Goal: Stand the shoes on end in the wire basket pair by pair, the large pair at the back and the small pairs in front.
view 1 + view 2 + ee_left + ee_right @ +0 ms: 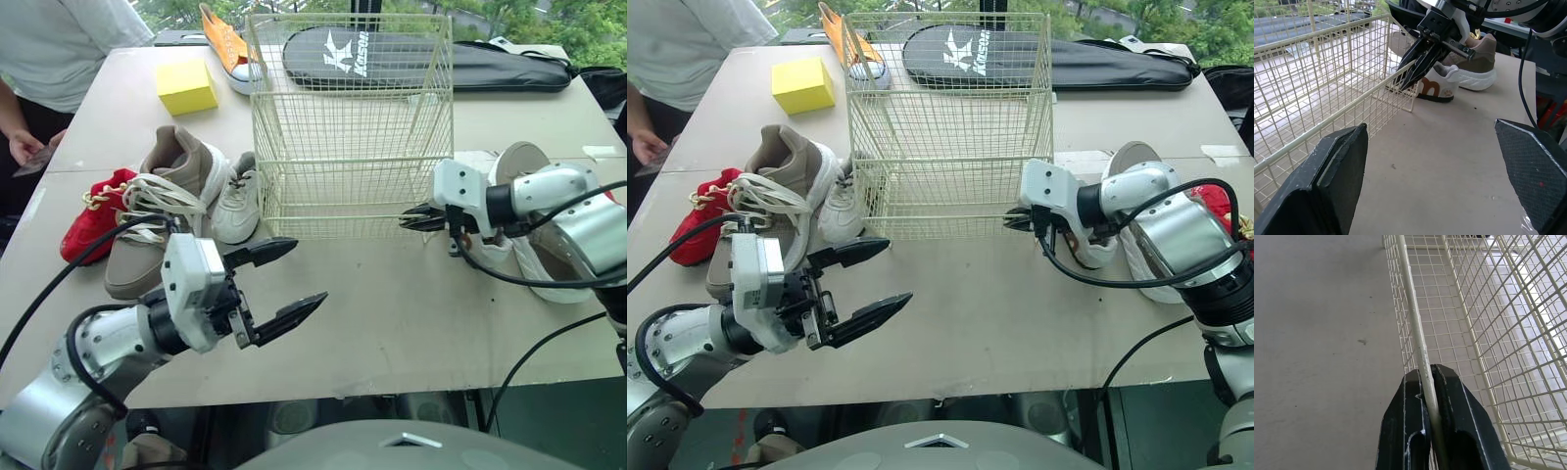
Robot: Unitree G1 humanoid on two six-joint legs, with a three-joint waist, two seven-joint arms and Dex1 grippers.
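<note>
Left gripper (pixel 309 270) spread empty, 7 o'clock of wire basket (pixel 343 127); right gripper (pixel 407 221) clenched on its front rail; tan sneakers (pixel 186 162), 9 o'clock: light, pliable, probably best grasped at heel collar.

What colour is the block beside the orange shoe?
Bright yellow; the block shows best in the left eye view.

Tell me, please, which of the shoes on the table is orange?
The orange sneaker with the white sole, lying at the far edge beside the yellow block; the other shoes are tan, white or red.
</note>
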